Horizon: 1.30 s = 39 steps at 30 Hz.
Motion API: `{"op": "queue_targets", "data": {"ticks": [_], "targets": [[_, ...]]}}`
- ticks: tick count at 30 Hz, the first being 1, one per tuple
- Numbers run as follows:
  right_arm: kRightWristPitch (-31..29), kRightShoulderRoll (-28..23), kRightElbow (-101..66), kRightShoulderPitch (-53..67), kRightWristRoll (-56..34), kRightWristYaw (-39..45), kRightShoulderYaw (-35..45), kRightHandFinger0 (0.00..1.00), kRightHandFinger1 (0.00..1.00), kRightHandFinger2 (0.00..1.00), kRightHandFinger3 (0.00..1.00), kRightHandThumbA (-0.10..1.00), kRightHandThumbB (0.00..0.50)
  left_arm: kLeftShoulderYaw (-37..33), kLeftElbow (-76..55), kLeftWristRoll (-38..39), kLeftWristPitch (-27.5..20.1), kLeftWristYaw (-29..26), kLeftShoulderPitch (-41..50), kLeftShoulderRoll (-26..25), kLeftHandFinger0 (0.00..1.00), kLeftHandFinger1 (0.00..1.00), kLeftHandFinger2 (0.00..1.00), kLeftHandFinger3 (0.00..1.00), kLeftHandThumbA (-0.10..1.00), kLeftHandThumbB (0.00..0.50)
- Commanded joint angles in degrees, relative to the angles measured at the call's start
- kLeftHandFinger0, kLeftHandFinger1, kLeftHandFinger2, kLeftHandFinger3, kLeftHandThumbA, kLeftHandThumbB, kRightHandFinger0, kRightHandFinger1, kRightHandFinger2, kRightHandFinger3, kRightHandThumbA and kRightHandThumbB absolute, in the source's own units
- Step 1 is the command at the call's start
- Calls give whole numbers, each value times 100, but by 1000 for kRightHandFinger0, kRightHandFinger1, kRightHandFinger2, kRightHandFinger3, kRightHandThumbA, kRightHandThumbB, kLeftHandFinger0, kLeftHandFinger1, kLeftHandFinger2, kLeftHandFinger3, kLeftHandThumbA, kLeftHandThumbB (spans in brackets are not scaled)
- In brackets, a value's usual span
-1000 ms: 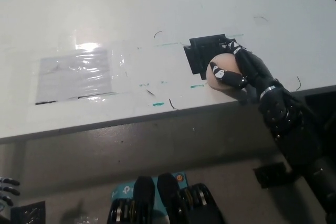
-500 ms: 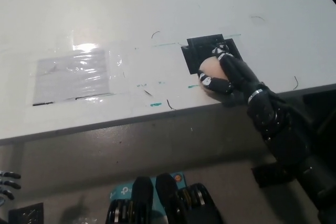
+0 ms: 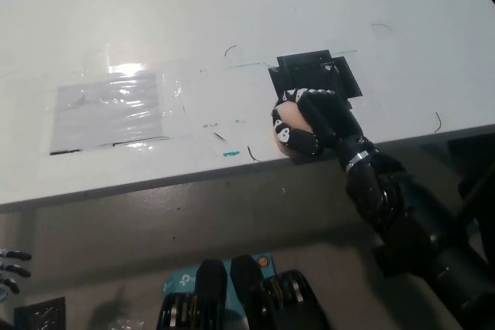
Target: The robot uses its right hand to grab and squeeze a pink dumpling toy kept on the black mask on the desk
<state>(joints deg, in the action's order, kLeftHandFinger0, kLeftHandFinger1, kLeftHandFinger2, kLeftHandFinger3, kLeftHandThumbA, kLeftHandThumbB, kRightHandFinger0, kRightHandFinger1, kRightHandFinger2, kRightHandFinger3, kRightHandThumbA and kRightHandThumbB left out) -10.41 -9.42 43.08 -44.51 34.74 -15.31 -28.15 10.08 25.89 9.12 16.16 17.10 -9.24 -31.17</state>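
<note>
Black right hand [image 3: 313, 117] clenched around pink dumpling toy [image 3: 288, 119], at desk [image 3: 232, 21] front edge, beside black mask [image 3: 313, 75]

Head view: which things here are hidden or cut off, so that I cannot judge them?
- Pink toy: mostly covered by the black right hand; its shape cannot be told.
- Black mask: near part hidden by that hand.
- Black left hand: cut by the left edge; only fingertips show, resting low.

1 pink dumpling toy [image 3: 288, 117] | 1 black mask [image 3: 313, 71] | 1 plastic sheet [image 3: 112, 110]
</note>
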Motion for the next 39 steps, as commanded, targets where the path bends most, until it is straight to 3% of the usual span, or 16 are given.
{"op": "queue_targets", "data": {"ticks": [1, 2, 4, 7, 10, 12, 14, 16, 20, 25, 29, 32, 33, 34, 37, 39], "targets": [[-602, -61, -193, -229, 413, -1410, 278, 0, 137, 489, 443, -100, 34, 88, -166, 48, -72, 71, -54, -198, 31, 249, 362, 429, 1000, 500], [-597, -114, -210, -268, 530, -1779, 347, 0, 67, 425, 415, -100, 117, 115, -184, 56, -9, 11, -52, -163, 31, 239, 356, 426, 1000, 500], [-666, -167, -240, -334, 587, -2068, 437, 0, 0, 390, 305, -100, 166, 135, -183, 127, 19, 73, -49, -153, 39, 251, 382, 439, 1000, 500], [-905, -206, -215, -416, 534, -2205, 534, 0, 0, 361, 256, -100, 155, 148, -93, 145, -41, 96, -77, -157, 27, 241, 367, 448, 1000, 500], [-979, -288, -223, -509, 728, -2531, 533, 0, 0, 309, 261, -100, 210, 145, -142, 153, -5, 111, -67, -166, 7, 240, 350, 425, 1000, 500], [-1032, -269, -257, -492, 644, -2516, 592, 0, 0, 275, 248, -100, 204, 172, -122, 168, -10, 85, -79, -147, 1, 234, 342, 413, 1000, 500], [-1050, -287, -276, -498, 643, -2523, 620, 0, 0, 330, 225, -100, 231, 143, -136, 89, -44, 18, -96, -148, 5, 224, 333, 404, 1000, 500], [-1130, -280, -235, -517, 664, -2640, 647, 0, 0, 295, 201, -100, 263, 121, -152, 59, -78, 20, -98, -161, 11, 235, 355, 421, 1000, 498], [-1205, -242, -218, -504, 582, -2582, 719, 0, 0, 237, 150, -100, 265, 148, -154, 116, -23, 50, -127, -158, 8, 226, 350, 429, 1000, 497], [-1176, -179, -54, -513, 697, -2648, 672, 0, 0, 282, 108, -100, 303, 163, -113, 141, -1, 77, -163, -160, 12, 226, 350, 432, 1000, 500], [-1280, -150, 59, -523, 682, -2688, 665, 0, 0, 203, 59, -100, 292, 148, -169, 105, 59, 44, -175, -189, 15, 238, 364, 451, 1000, 495], [-1360, -139, 195, -545, 685, -2758, 670, 0, 0, 241, 73, -100, 289, 161, -179, 123, 89, 53, -189, -198, 7, 231, 364, 454, 1000, 500], [-1394, -134, 246, -549, 601, -2652, 695, 0, 0, 284, 91, -100, 263, 184, -167, 181, 145, 84, -206, -192, 10, 241, 373, 464, 1000, 500], [-1395, -170, 349, -577, 642, -2546, 628, 0, 3, 343, 120, -100, 247, 187, -183, 177, 152, 68, -207, -186, 9, 243, 372, 459, 1000, 490], [-1071, -252, 421, -615, 745, -2008, 459, 0, 194, 730, 292, -100, 152, 171, -201, 141, 186, 50, -213, -187, 5, 245, 372, 450, 1000, 495], [-854, -297, 450, -619, 802, -1634, 349, 0, 290, 772, 408, -100, 102, 180, -161, 158, 136, 75, -216, -182, 12, 250, 380, 444, 1000, 500]]}}
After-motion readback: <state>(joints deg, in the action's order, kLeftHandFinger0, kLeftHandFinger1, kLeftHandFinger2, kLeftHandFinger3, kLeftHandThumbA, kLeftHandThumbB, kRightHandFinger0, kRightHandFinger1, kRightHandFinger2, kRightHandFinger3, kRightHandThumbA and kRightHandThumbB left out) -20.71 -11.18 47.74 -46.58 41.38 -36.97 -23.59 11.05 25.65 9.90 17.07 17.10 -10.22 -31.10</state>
